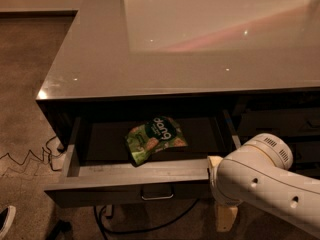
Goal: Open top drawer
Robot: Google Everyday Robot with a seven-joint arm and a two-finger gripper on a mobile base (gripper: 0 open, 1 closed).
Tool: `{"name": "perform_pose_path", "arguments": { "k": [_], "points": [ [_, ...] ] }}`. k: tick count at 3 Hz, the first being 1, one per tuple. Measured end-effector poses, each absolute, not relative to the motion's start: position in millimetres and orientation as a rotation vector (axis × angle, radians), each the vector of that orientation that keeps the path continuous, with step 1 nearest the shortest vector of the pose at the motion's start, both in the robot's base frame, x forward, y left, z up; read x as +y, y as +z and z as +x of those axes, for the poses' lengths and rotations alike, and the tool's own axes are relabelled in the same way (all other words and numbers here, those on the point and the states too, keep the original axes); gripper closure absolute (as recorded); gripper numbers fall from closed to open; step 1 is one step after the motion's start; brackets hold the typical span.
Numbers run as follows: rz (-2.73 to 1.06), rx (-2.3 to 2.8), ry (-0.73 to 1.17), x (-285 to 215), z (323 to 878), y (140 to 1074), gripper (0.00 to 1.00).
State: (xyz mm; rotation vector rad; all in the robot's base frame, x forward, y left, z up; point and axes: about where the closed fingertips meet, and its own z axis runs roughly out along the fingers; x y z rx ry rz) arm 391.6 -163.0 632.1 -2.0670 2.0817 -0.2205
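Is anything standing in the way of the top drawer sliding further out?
Nothing visible does. A cable lies on the floor below the drawer front, seemingly too low to catch it. The pincer sits at its right front corner, largely hidden by the arm.
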Motion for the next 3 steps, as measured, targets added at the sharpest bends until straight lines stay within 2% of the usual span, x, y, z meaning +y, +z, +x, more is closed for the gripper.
{"name": "perform_pose_path", "arguments": {
  "k": [1, 3],
  "points": [
    [-2.04, 2.056, -0.217, -162, 392, 638, 0.0],
    [-1.916, 1.882, -0.292, -169, 412, 714, 0.0]
  ]
}}
